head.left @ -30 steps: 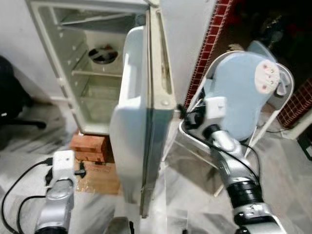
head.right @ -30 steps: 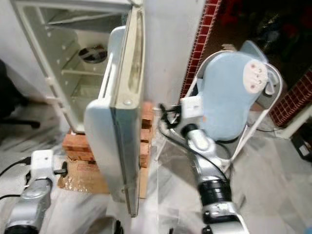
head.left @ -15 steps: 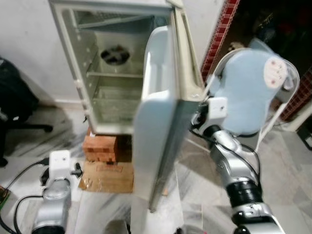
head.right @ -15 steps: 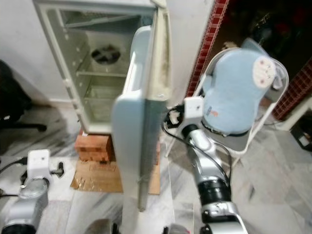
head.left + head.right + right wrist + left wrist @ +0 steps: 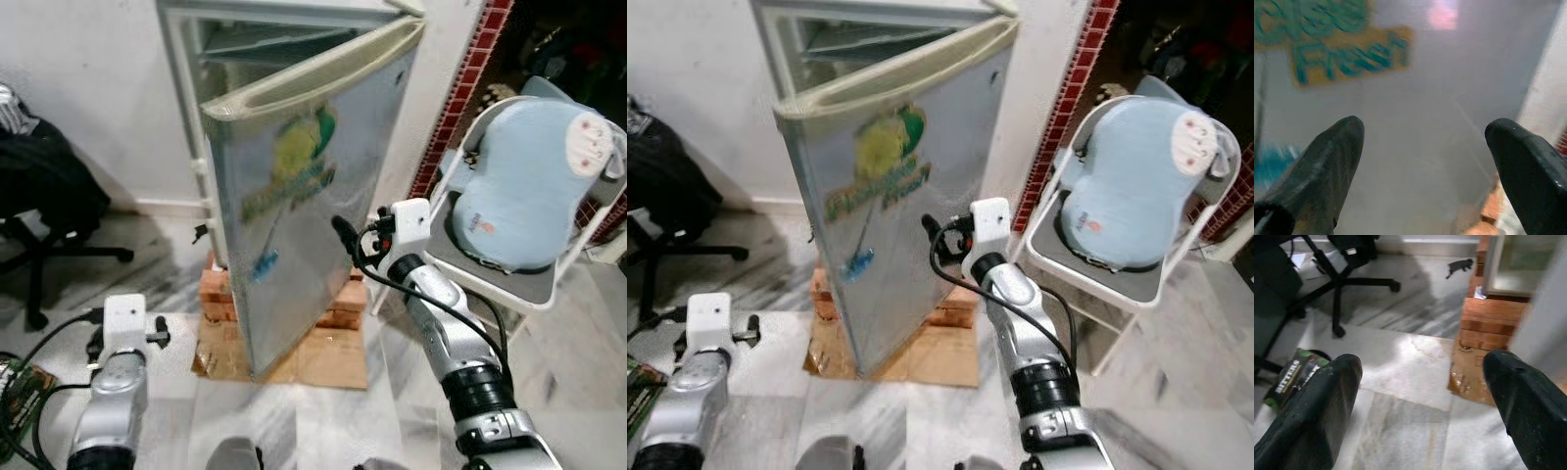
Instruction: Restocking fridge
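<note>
The fridge point(image 5: 245, 59) stands against the white wall on a stack of bricks point(image 5: 220, 294), and its door point(image 5: 313, 186) is partly open, the outer face with a green and yellow sticker point(image 5: 880, 171) toward the robot. The right gripper point(image 5: 1425, 161) is spread open, just beside this face. The left gripper point(image 5: 1422, 401), also open, hangs low above the marble floor point(image 5: 1415, 367). A folding chair point(image 5: 588, 250) with a blue cushion point(image 5: 529, 186) is right of the fridge.

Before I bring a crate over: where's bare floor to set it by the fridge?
Bare marble floor lies between the office chair and the brick base. Crowded: the right gripper at the fridge door, and the folding chair.
</note>
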Controlling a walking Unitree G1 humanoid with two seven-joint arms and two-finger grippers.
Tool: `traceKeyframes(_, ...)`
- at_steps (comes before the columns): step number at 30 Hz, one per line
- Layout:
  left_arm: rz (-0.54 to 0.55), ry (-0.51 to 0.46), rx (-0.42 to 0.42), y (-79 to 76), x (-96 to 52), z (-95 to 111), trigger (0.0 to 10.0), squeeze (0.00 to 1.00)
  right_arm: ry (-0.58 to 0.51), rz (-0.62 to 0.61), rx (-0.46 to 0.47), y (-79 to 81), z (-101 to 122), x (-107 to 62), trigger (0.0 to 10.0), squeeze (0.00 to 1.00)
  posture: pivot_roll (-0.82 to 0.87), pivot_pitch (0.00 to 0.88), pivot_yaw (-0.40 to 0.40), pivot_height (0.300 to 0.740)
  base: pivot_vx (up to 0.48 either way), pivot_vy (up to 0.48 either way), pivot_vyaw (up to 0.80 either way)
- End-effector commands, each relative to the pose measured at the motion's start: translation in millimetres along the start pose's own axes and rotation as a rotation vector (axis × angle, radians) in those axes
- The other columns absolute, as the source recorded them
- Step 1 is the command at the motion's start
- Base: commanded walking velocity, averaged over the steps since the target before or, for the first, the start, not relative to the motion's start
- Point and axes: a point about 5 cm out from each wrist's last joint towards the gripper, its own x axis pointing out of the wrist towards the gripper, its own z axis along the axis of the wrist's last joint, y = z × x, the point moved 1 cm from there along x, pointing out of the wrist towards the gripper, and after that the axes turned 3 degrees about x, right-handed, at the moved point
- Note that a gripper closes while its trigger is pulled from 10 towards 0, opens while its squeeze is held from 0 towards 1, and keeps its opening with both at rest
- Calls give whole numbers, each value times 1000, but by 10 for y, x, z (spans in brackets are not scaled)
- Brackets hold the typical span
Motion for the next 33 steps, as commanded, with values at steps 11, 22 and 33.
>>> traceKeyframes(11,-360,-320,33,-485,-193,442,10000,0,26,-222,-32,-269,-266,-351,10000,0,102,0,-12,740,0,0,-145)
traceKeyframes(22,-466,-460,92,-667,-282,666,10000,0,30,-355,-46,-391,-424,-715,10000,0,59,0,15,740,0,0,-800)
traceKeyframes(33,-514,-484,98,-656,-379,586,10000,0,-5,-384,-61,-371,-379,-849,10000,0,53,0,24,740,0,0,0)
